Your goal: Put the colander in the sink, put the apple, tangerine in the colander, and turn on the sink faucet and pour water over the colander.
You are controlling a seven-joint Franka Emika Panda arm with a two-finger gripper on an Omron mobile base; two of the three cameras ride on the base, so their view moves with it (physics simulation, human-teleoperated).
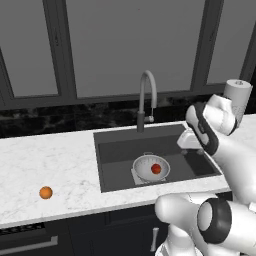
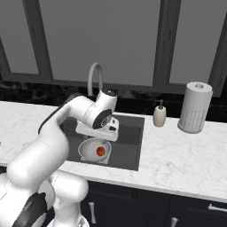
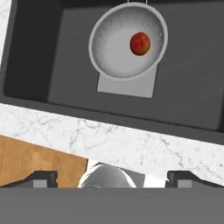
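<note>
White arm bent over sink (image 1: 115, 145), hand (image 3: 111, 177) released, apple (image 3: 140, 43) in colander (image 3: 127, 41)

Red apple (image 3: 140, 43), orange tangerine (image 1: 46, 192), silver colander (image 3: 113, 48)

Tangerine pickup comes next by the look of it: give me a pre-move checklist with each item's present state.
1. Colander sits in the sink: ok.
2. Apple lies inside the colander: ok.
3. Tangerine in the colander: not ok, it lies on the counter left of the sink.
4. Gripper open and empty: ok.
5. Sink faucet running: not ok, no water visible.
</note>
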